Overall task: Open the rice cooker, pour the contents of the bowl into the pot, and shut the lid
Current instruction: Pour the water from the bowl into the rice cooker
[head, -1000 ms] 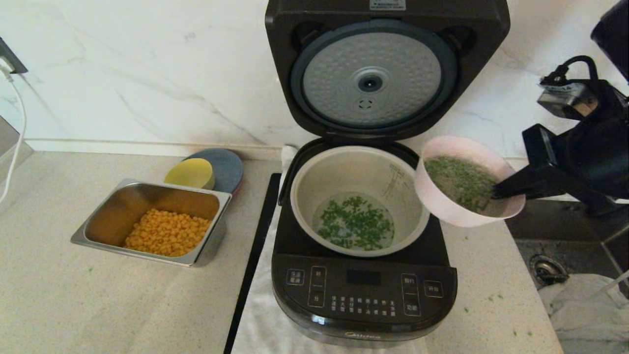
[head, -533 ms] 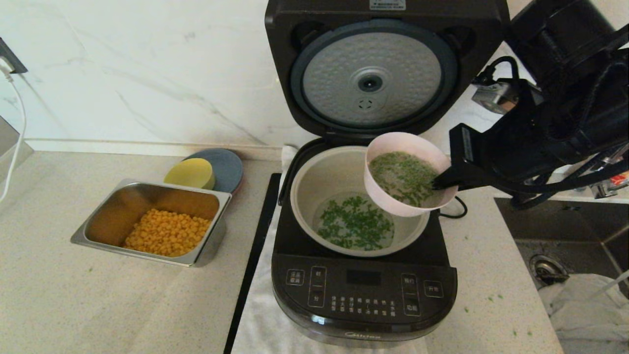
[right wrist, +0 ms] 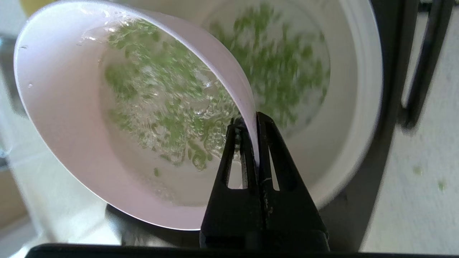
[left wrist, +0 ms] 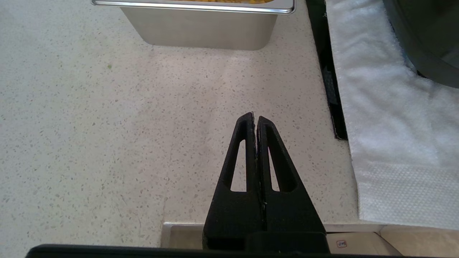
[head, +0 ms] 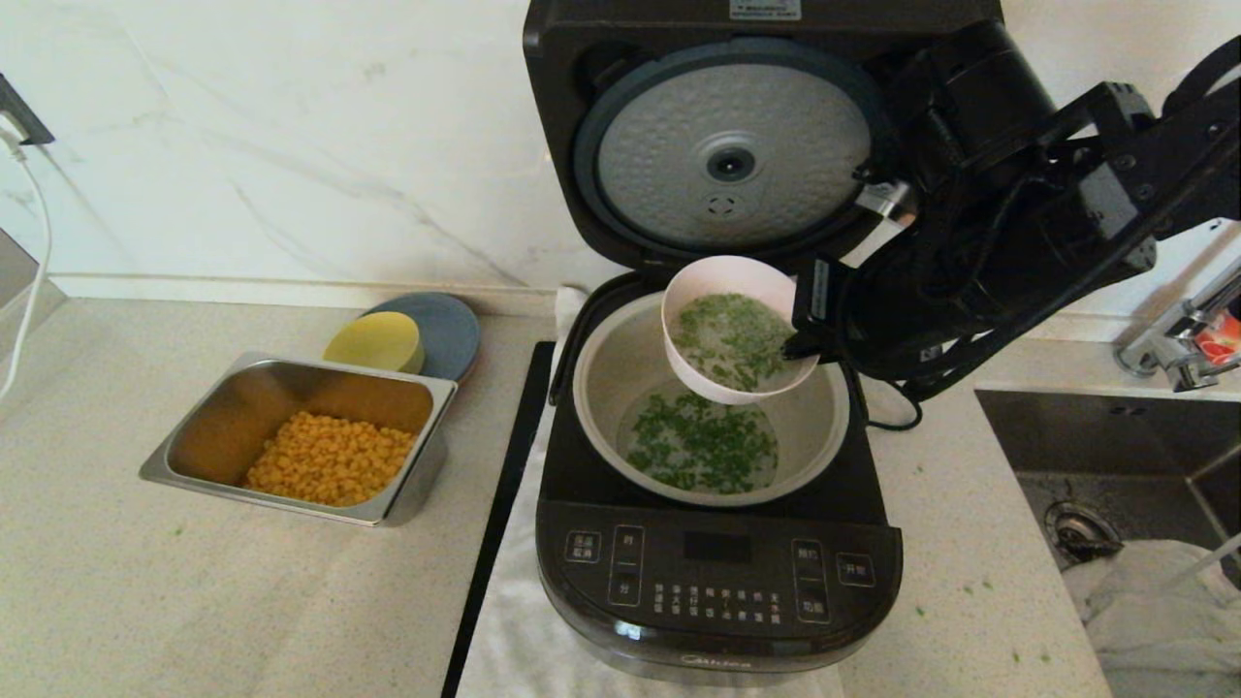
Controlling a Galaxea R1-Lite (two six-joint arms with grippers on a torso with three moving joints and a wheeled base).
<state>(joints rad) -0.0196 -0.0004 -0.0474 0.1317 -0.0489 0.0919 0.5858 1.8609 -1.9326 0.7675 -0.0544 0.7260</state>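
Speckled beige worktop [head: 145, 582]: steel corn tray [head: 301, 436] left of glossy black cooker [head: 717, 582]; right tool [head: 805, 344] pinches pink bowl's [head: 698, 286] rim above grey pot [head: 814, 427]; left tool [left wrist: 256, 120] pressed together, parked.

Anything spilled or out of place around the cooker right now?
Yes: green herb bits lie scattered on the counter to the rice cooker's right. The right gripper holds the bowl over the pot; nothing else stands out.

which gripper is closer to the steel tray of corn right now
Left. The left gripper hovers shut near the steel tray; the right gripper holds the bowl over the pot.
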